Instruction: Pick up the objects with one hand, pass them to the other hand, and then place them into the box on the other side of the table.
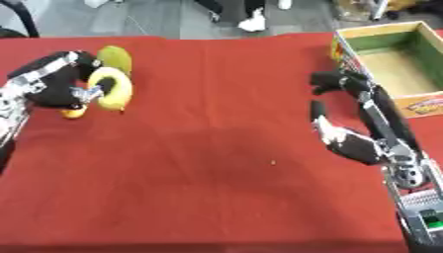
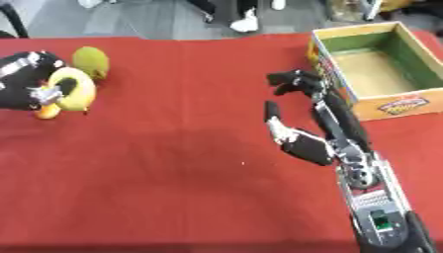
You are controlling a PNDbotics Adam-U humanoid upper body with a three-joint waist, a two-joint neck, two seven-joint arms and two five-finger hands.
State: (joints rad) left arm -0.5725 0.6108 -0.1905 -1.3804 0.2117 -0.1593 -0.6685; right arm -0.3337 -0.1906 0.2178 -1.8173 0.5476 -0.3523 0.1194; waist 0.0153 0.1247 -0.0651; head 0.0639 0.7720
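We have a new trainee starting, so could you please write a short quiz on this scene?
1. True or false: the cardboard box already holds a fruit.
2. Which hand is on the yellow fruit: A left hand, B right hand?
3. Fill in: the green fruit lies on the red ___.

Key: 1 false, the box is empty; 2 A; 3 tablecloth.

Left hand (image 1: pixel 56 84) entered from left edge, fingers curled, thumb forward, closed round yellow fruit (image 1: pixel 110 89). Left forearm ran down left border. Right hand (image 2: pixel 303 123) lay mid-right, palm low, fingers stretched away from body, thumb splayed left, holding nothing. Right forearm angled back to lower right corner.
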